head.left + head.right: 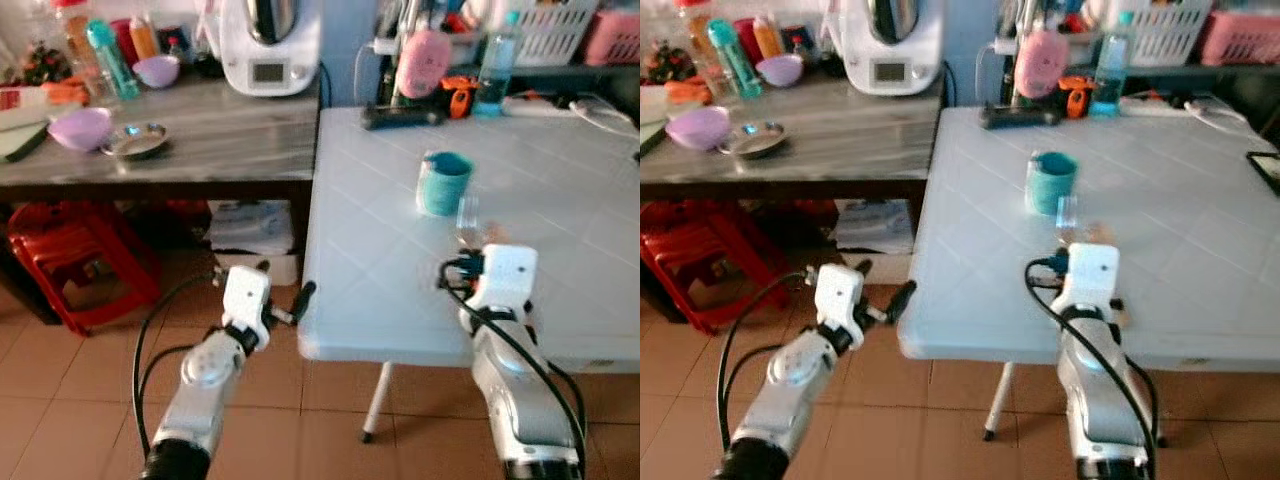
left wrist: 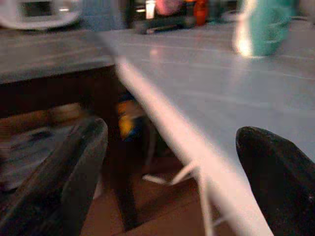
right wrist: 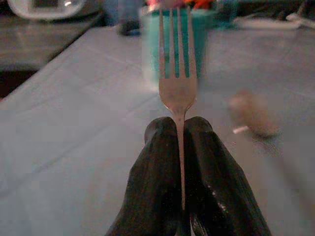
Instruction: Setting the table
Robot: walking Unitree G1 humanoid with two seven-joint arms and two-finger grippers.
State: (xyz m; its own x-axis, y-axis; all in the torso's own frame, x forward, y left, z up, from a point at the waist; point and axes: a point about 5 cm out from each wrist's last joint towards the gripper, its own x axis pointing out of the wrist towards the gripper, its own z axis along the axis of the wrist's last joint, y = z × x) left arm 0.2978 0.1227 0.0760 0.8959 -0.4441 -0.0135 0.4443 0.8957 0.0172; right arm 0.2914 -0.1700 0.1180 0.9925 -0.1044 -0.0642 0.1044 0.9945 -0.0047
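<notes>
My right gripper [image 3: 179, 125] is shut on the handle of a metal fork [image 3: 177, 73], whose tines point toward a teal mug [image 1: 443, 182]. It hovers over the near part of the white table [image 1: 400, 300], a little short of the mug. The fork [image 1: 467, 215] looks blurred in the head views. By the table's near left corner my left gripper [image 1: 287, 288] hangs open, just off the edge and slightly above the level of the top. Its two black fingers [image 2: 74, 167] hold nothing between them, and the table edge runs across its wrist view.
A grey counter [image 1: 200, 140] to the left carries purple bowls [image 1: 80, 127], a steel dish [image 1: 138, 142], bottles and a white appliance [image 1: 270, 45]. Red stools [image 1: 80, 265] sit under it. A water bottle [image 1: 495, 62], a black object [image 1: 400, 117] and baskets line the table's far side.
</notes>
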